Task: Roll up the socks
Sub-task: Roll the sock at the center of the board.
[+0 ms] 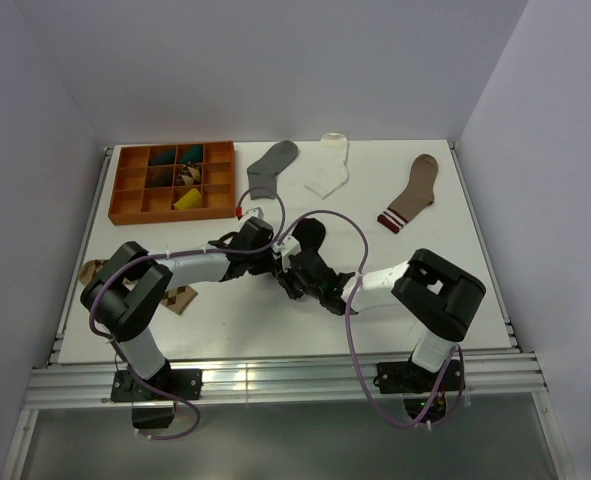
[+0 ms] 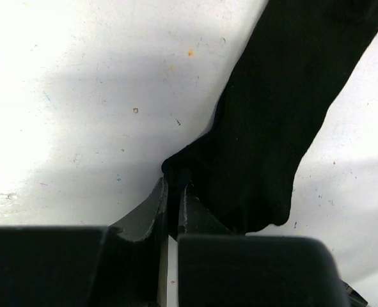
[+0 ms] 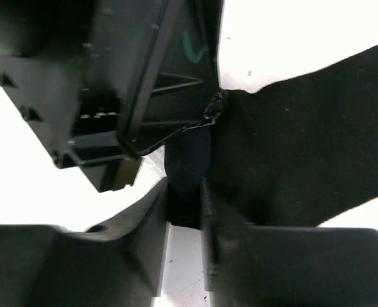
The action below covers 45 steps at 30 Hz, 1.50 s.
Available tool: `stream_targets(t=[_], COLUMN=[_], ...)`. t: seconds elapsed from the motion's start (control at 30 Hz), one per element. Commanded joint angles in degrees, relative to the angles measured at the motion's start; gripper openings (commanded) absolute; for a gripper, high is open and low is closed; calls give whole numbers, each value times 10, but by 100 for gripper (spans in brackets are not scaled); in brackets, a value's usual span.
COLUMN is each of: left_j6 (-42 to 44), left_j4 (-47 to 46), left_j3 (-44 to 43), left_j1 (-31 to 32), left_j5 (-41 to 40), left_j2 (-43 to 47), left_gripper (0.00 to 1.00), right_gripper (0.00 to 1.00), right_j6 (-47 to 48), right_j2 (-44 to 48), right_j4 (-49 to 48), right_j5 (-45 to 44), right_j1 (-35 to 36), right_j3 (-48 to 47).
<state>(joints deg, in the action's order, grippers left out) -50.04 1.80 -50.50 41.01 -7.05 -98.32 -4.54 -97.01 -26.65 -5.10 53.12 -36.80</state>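
The black sock (image 1: 310, 235) lies mid-table, spreading up and to the right in the left wrist view (image 2: 284, 115). My left gripper (image 1: 278, 262) is shut on its near corner (image 2: 173, 192). Right beside it, my right gripper (image 1: 293, 272) has a bunched fold of the same black sock (image 3: 304, 147) filling the gap between its fingers (image 3: 185, 192). The left gripper's body (image 3: 125, 77) looms just above that fold. A grey sock (image 1: 271, 166) and a white sock (image 1: 329, 166) lie flat at the back of the table.
An orange compartment tray (image 1: 172, 215) holding small items sits at the back left. At the back right lies a brown sock with a striped cuff (image 1: 412, 193). A tan diamond-patterned sock (image 1: 180, 298) is under the left arm.
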Motion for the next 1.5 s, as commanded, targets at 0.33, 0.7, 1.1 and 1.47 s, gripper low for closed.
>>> stream_targets(t=[0.33,0.7,1.1,1.47], left_j6=[-60,-113,-130,-139], left_j4=[35,-45,-150,-170], left_j3=[24,84,102,97], left_j1=[-1,-19,-18,-18], left_j5=[-56,-46,17,22], left_j2=[40,116,72,28], left_gripper=[28,60,59,55], right_gripper=[0,0,0,2], right_j6=[-86,-212,-387,-418], right_j2=[2,-6,-102,-127], right_j4=[45,-46,-241,-234], right_j5=[26,241,403,418], right_j1=[-18,-139,-227,-246], right_j3=[-8,35,78,74])
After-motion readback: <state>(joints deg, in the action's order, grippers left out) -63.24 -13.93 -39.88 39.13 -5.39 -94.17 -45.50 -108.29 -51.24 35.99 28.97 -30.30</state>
